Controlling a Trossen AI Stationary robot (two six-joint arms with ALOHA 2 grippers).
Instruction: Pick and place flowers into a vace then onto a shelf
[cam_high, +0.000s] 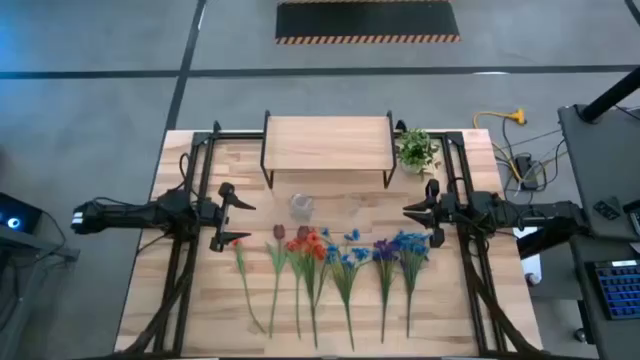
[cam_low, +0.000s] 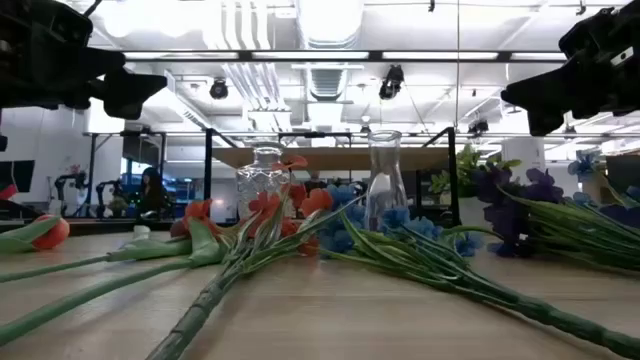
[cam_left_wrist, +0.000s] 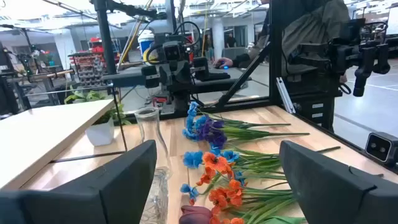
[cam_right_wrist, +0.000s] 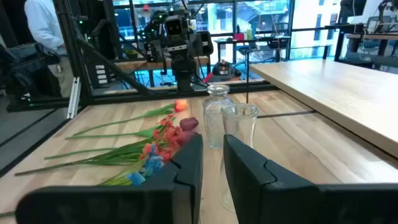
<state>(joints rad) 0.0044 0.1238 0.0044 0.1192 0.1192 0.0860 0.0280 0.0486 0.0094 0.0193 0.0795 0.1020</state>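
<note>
Several flowers (cam_high: 330, 262) lie side by side on the wooden table, heads toward the far edge and stems toward the near edge: dark red and orange at the left, blue and purple (cam_high: 400, 248) at the right. Two clear glass vases stand just beyond the heads, a faceted one (cam_low: 262, 180) and a smooth narrow-necked one (cam_low: 385, 185). The shelf (cam_high: 327, 142) stands at the far edge with nothing on its top. My left gripper (cam_high: 228, 214) hovers open, left of the flowers. My right gripper (cam_high: 432, 212) hovers right of them, its fingers (cam_right_wrist: 186, 163) a narrow gap apart and holding nothing.
A small potted plant (cam_high: 416, 150) stands beside the shelf's right end. Black arm frames (cam_high: 190, 260) run along the table's left and right sides. A person in a white shirt (cam_right_wrist: 43, 25) stands beyond the table. Bare wood lies between the vases and the shelf.
</note>
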